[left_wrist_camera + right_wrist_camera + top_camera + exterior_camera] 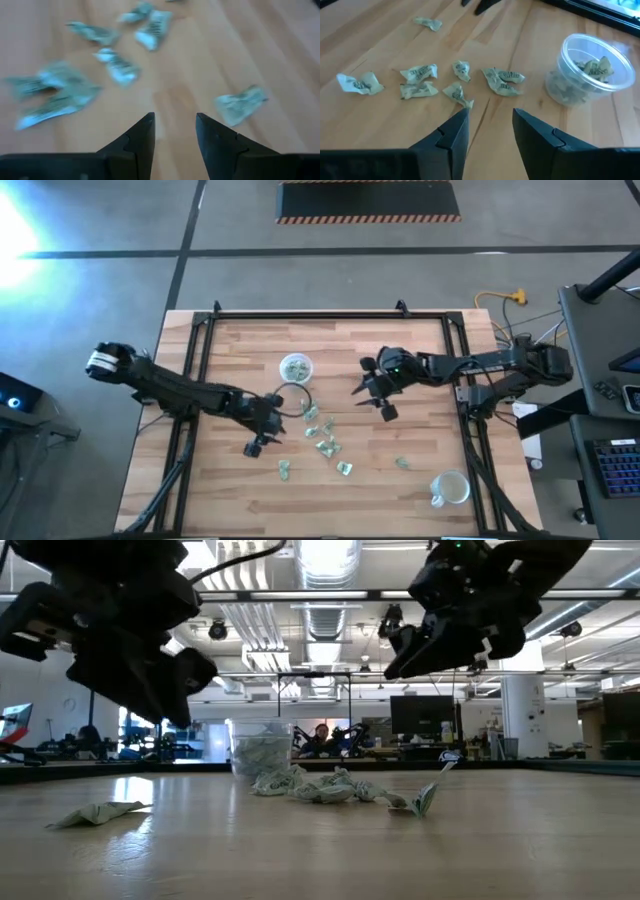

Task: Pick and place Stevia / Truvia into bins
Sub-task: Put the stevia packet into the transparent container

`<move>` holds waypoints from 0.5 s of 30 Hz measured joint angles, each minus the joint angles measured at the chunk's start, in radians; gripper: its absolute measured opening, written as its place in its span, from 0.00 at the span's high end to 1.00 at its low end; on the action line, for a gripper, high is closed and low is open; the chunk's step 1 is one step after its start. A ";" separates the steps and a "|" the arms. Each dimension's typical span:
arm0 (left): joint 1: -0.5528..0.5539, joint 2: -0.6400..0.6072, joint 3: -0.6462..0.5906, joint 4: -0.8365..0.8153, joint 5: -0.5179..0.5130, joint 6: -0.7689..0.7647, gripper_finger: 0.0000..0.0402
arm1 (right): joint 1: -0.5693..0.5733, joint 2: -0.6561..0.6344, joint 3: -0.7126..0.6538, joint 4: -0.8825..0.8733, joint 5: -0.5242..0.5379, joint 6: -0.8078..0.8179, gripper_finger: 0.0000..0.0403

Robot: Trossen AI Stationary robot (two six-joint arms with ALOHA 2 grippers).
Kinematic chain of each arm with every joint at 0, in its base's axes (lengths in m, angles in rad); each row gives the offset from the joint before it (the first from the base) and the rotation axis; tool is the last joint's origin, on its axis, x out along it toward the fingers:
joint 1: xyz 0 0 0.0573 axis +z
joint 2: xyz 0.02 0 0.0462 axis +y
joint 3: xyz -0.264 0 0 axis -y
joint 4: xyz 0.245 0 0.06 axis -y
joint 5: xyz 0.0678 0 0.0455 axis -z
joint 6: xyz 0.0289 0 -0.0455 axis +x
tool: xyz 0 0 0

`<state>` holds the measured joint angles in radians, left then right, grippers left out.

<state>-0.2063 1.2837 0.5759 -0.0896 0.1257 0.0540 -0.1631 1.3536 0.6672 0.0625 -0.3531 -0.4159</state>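
A: Both claws hang above the wooden tabletop [240, 350] with nothing in them. The left claw [174, 131] has its dark fingers parted over bare wood, and the right claw [489, 127] is likewise released, poised near the loose cluster of small crumpled pale green and white paper sachets [420, 80].

B: So the step in hand looks like another pick. How would you do it well?

A: Choose one that lies apart, like the lone sachet [240, 103] just ahead of the left claw. Come straight down, one finger on each side, and pinch only that one. They're crumpled and light, so I'd expect a skewed approach to push it away.

B: And the containers?

A: The round translucent plastic cup [592, 67] near the tabletop's middle already holds several sachets. A white mug stands near the right front corner; I can't tell what is in it.
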 joint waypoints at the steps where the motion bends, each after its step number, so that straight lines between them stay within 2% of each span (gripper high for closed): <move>1: -0.009 0.020 0.002 0.013 0.013 0.000 0.69 | 0.000 -0.015 -0.010 0.001 0.000 0.010 0.65; 8: -0.073 0.127 0.012 0.061 0.047 0.000 0.69 | 0.002 -0.091 -0.039 0.003 -0.011 0.035 0.67; 15: -0.142 0.196 0.017 0.092 0.057 -0.108 0.69 | 0.004 -0.097 -0.039 0.007 -0.022 0.050 0.67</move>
<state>-0.3486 1.4795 0.5930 0.0028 0.1825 -0.0542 -0.1593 1.2564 0.6281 0.0700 -0.3746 -0.3660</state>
